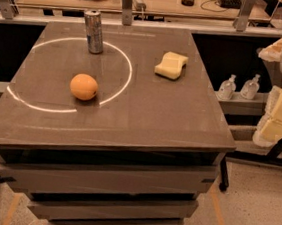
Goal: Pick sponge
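1. Your gripper (280, 116) hangs at the right edge of the view, off the side of the table (145, 120) and higher than its top. Its pale yellow padding shows, and it is spread wide open. It holds nothing that you can see.
2. The sponge (171, 65) lies flat on the far right part of the tabletop, well apart from your gripper. Its notched side faces the front, and nothing touches it.
3. A white ring (126, 78) is marked on the left half of the top. The sponge sits just outside it, to the right.
4. The orange (84, 87) rests on the near part of the ring line, well left of the sponge.
5. A metal can (93, 31) stands upright at the far side of the ring.
6. Beyond the table's right side, two small clear bottles (227, 87) stand on a low ledge, between the sponge's side of the table and your gripper.
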Tool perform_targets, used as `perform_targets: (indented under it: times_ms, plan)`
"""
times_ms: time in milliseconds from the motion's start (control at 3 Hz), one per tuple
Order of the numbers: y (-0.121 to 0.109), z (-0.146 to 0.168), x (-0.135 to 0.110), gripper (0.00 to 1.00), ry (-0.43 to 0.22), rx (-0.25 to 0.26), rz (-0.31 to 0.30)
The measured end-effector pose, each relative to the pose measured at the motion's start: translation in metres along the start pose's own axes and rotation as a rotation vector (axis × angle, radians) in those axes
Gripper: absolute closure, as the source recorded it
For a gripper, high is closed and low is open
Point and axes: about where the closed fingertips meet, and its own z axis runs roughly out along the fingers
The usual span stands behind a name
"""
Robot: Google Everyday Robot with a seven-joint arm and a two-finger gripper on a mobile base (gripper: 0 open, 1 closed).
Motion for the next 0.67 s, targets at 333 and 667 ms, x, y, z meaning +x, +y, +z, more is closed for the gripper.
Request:
perform_targets:
  times_ms: [333,667]
  plan:
    - [-0.013,-0.002,-0.003,0.0,-0.085,0.027,0.038]
    - [-0.051,0.011,0.011,0.0,-0.303,0.095,0.124]
